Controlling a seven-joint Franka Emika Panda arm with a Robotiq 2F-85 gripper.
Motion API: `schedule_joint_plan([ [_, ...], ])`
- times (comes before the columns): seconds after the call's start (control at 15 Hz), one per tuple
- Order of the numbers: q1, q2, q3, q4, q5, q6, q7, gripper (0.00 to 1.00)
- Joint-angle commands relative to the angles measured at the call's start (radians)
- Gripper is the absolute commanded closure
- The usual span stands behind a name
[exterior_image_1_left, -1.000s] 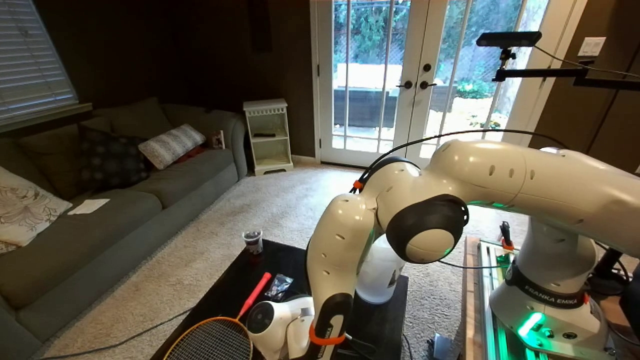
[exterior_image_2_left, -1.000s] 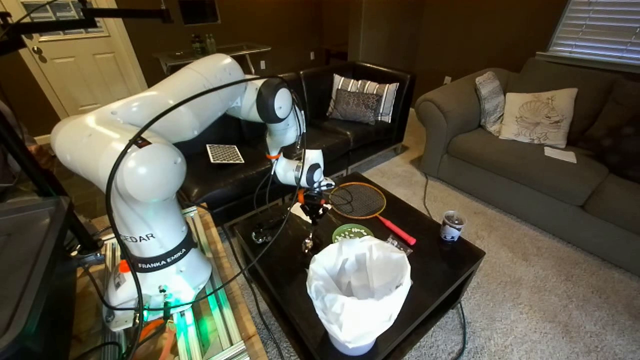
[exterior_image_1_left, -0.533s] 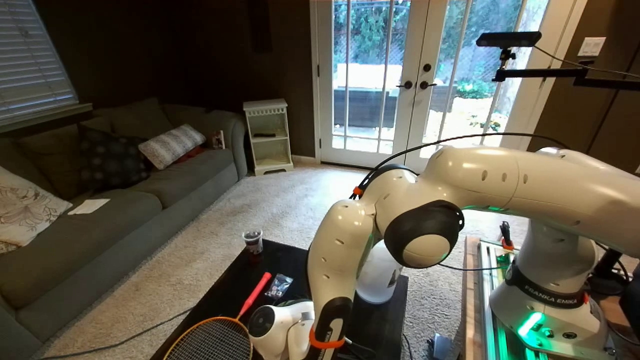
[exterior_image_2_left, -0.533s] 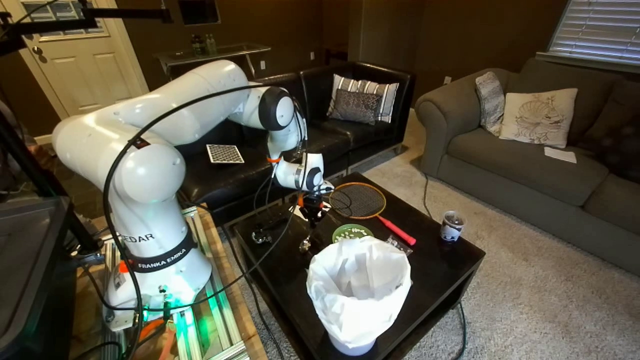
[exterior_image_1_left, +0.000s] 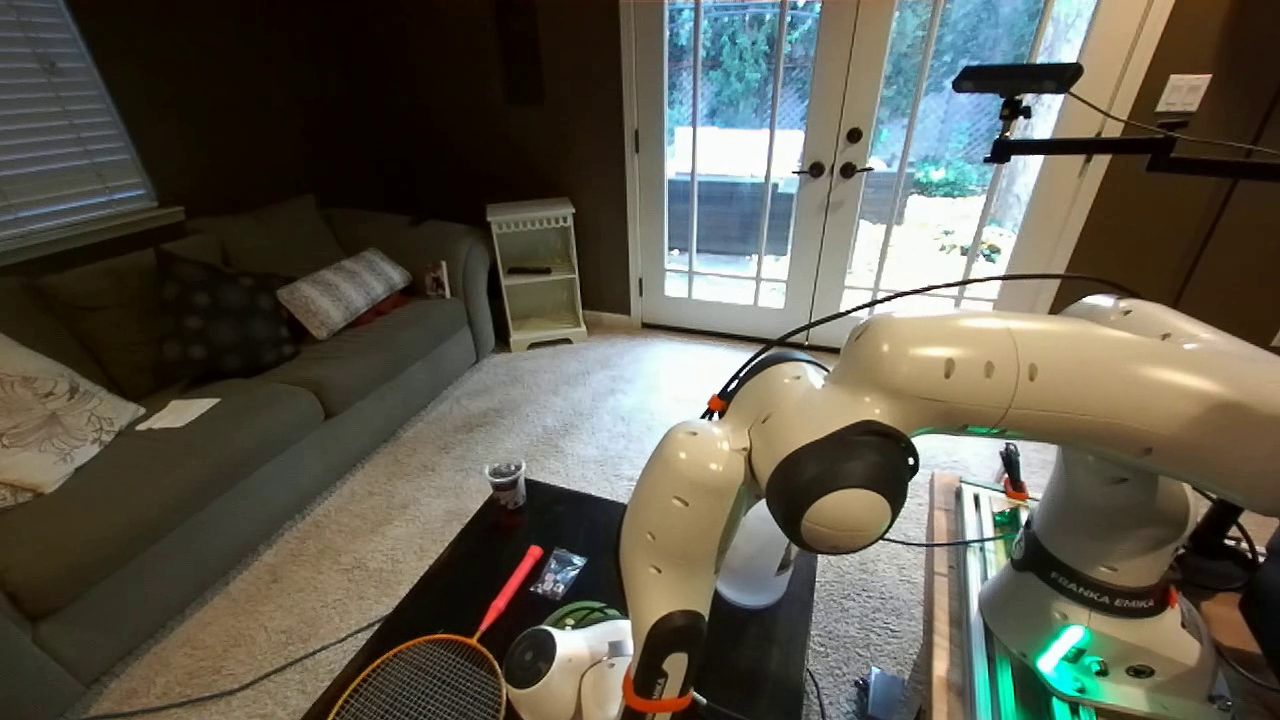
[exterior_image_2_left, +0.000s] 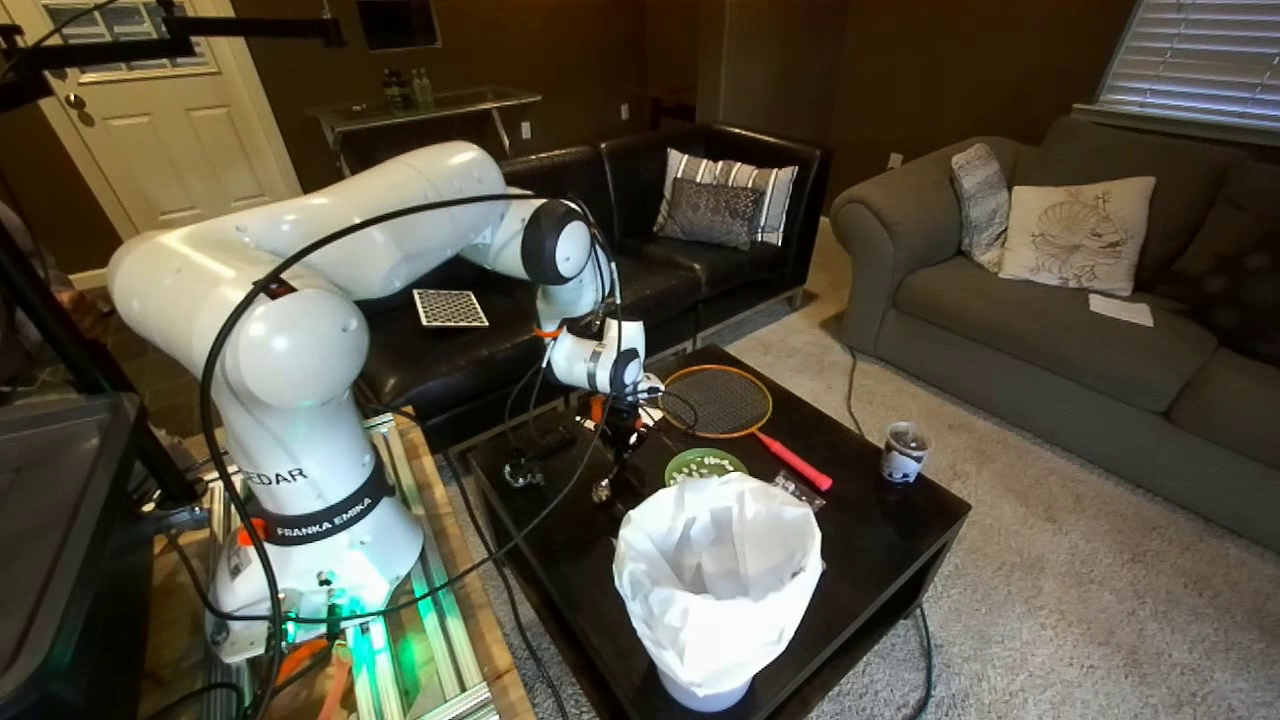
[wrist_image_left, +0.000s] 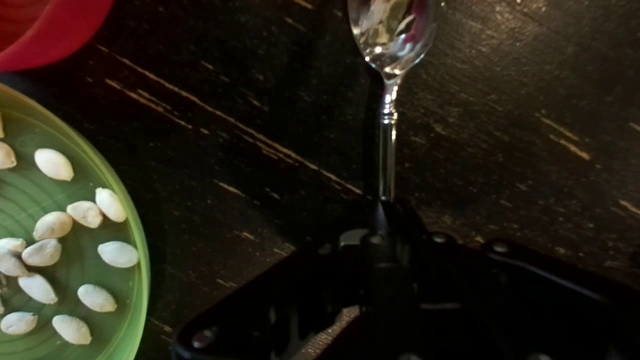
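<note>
On the dark tabletop (exterior_image_2_left: 860, 540) in an exterior view, a shiny item (exterior_image_2_left: 522, 473), too small to make out, sits near the left corner. Next, in from the left edge, comes the silver spoon (wrist_image_left: 391, 60); the wrist view shows the tool (wrist_image_left: 386, 215) clamped on its handle, the bowl pointing away from the tool. Whether the bowl touches the tabletop I cannot tell. Near the middle lies a green plate (wrist_image_left: 75, 267) scattered with pale seeds (wrist_image_left: 53, 225), and a red curved item (wrist_image_left: 60, 30) shows close beside it in the wrist view. A white-lined bin (exterior_image_2_left: 690, 640) stands toward the near corner. A racket (exterior_image_2_left: 722, 402) lies along the far right edge, its orange head by the far corner, its pink handle aimed toward the right corner. A clear packet (exterior_image_2_left: 797, 489) lies beside the handle, and a cup (exterior_image_2_left: 905, 454) stands upright close to the right corner.
</note>
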Motion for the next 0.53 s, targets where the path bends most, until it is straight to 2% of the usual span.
schedule_joint_plan([
  [0.0, -0.015, 0.036, 0.022, 0.058, -0.005, -0.033, -0.011, 0.77],
  [0.07, -0.013, 0.035, 0.022, 0.059, -0.006, -0.039, -0.011, 0.64],
  [0.47, -0.008, 0.002, 0.012, 0.018, -0.008, -0.030, 0.006, 0.22],
])
